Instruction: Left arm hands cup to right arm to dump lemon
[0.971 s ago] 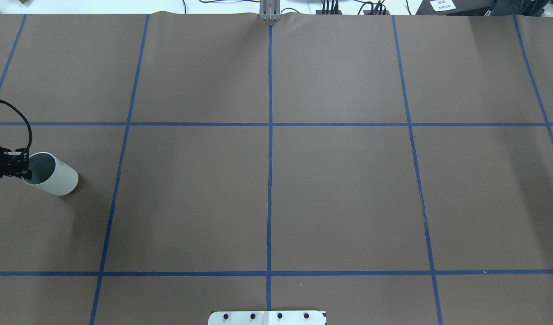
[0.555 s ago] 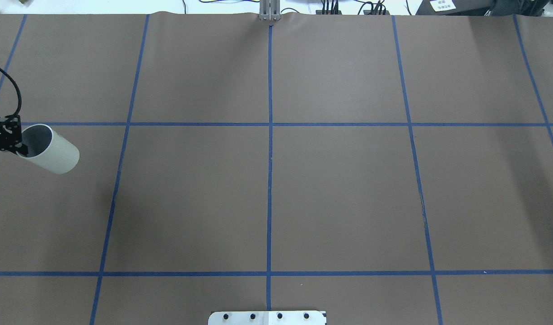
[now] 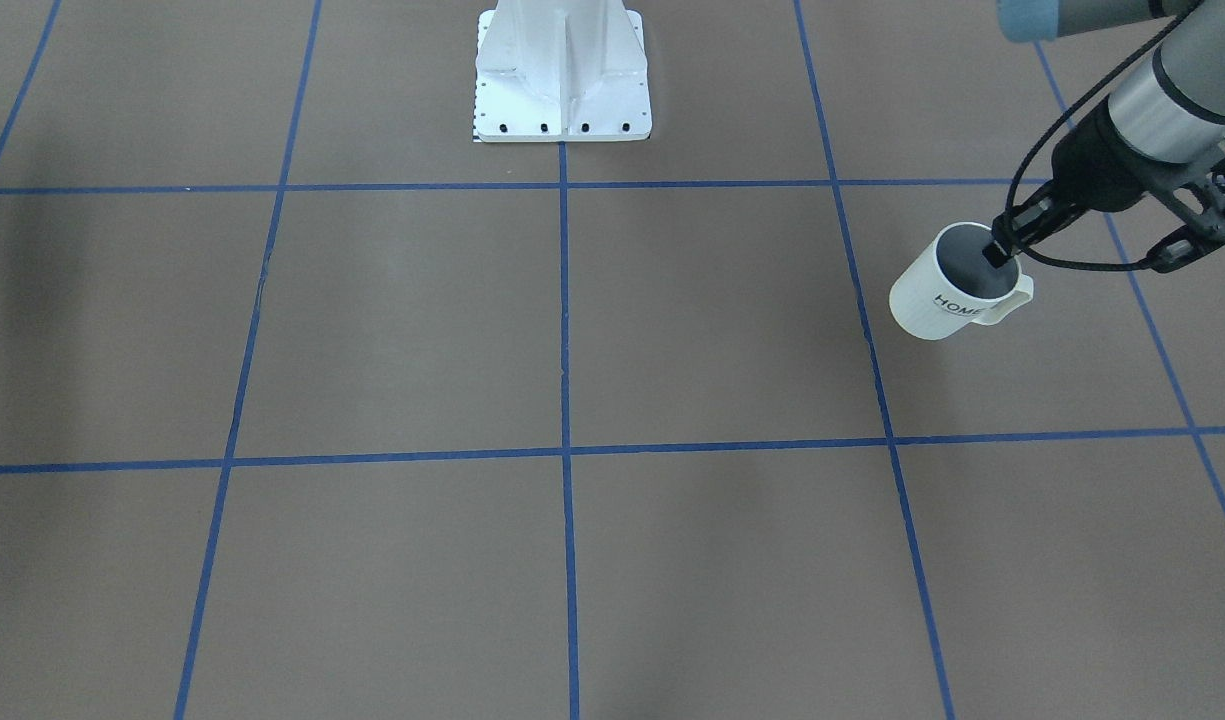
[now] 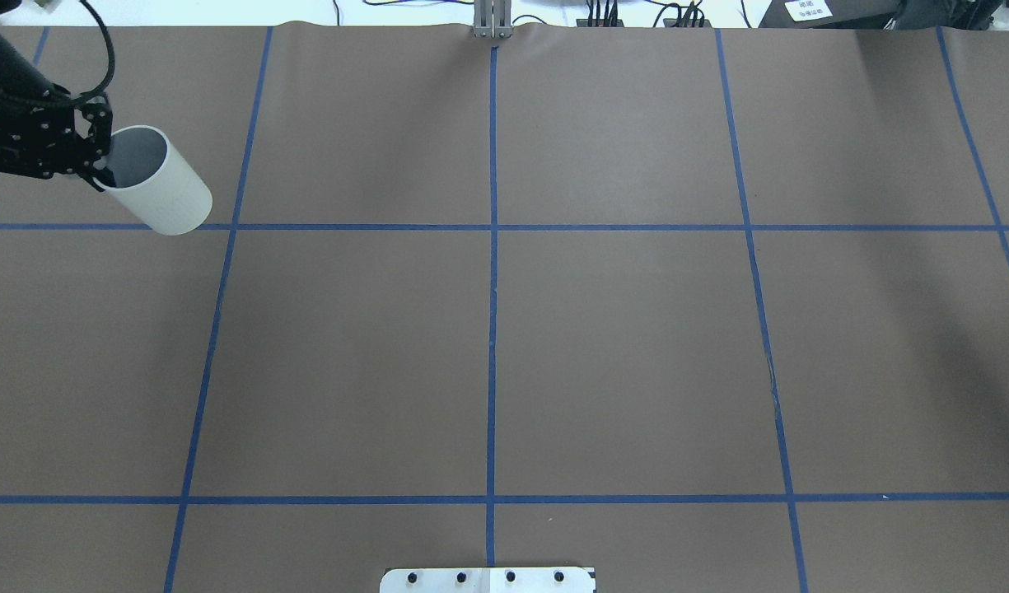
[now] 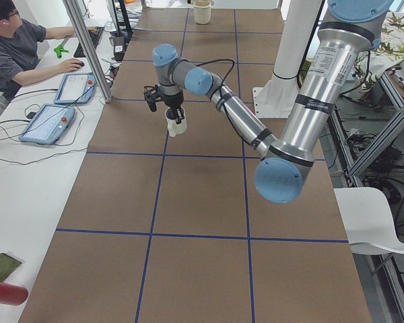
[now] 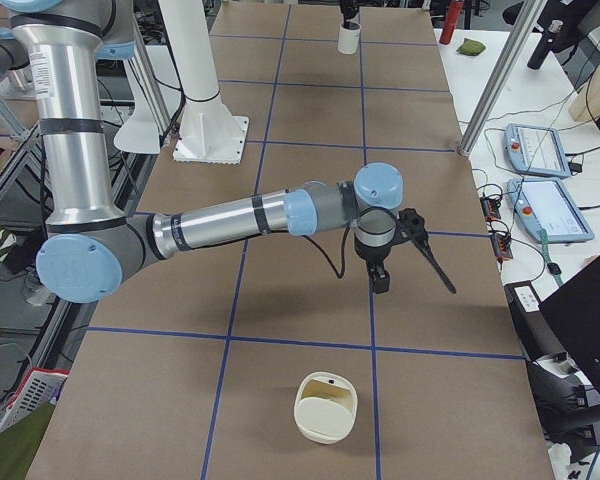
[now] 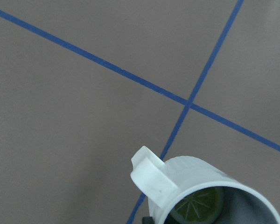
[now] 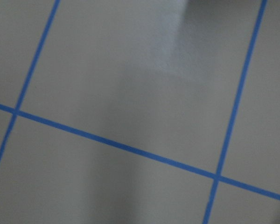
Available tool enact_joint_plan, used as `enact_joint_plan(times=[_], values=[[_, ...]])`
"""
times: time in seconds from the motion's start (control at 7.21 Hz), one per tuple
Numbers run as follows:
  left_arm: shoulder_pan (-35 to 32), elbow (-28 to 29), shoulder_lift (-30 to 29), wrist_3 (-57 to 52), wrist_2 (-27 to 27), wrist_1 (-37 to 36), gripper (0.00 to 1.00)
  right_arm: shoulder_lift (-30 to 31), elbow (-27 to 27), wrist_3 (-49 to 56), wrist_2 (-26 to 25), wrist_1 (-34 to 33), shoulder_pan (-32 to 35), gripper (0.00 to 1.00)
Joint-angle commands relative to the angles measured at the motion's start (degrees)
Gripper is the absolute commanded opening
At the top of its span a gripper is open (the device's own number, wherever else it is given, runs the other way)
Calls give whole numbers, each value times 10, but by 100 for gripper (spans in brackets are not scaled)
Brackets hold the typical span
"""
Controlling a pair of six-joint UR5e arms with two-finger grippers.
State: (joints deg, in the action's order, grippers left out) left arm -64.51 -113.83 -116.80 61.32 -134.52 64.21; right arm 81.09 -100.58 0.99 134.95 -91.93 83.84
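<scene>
The off-white cup [image 3: 947, 295] with black "HOME" lettering hangs tilted above the table, held by its rim. My left gripper [image 3: 1000, 252] is shut on it, one finger inside the dark interior and one outside. From overhead, the cup [image 4: 162, 189] and the left gripper [image 4: 100, 171] are at the far left. The left wrist view looks down on the cup [image 7: 196, 170] and shows the yellow-green lemon [image 7: 196, 207] lying inside. My right gripper [image 6: 380, 282] shows only in the exterior right view, pointing down over bare table; I cannot tell its state.
Blue tape lines divide the brown table. The white robot base plate [image 3: 562, 80] sits at the robot's edge. A cream container [image 6: 327, 407] lies near the table's right end. A person [image 5: 20, 40] sits at a side desk with tablets [image 5: 47, 121].
My left gripper has carried the cup away from the robot's side and slightly toward the table's middle. The cup stays tilted in its grip.
</scene>
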Motion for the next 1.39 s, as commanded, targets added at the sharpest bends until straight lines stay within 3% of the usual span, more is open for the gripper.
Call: enact_joint_plan(times=[0.0,0.28,0.42,0.55,0.83,0.97,1.25], values=[[5,57,-138,20,1,-96,0,-68,-2,-88,-6,45,-74,100],[25,145,-221,60,-1,-95,0,-81,2,-235,-80,234,-145,99],[37,183,-256,79,-2,-89,0,-76,4,-268,-84,319,-168,99],[41,228,-294,93,-4,-79,0,-85,0,-309,-87,357,-189,99],[66,293,-313,170,-4,24,0,-91,-1,-373,-114,491,-231,99],[77,322,-317,193,-4,74,0,-90,-2,-376,-142,545,-255,99],[81,395,-370,189,-5,91,0,-90,-4,-374,-238,613,-343,99]])
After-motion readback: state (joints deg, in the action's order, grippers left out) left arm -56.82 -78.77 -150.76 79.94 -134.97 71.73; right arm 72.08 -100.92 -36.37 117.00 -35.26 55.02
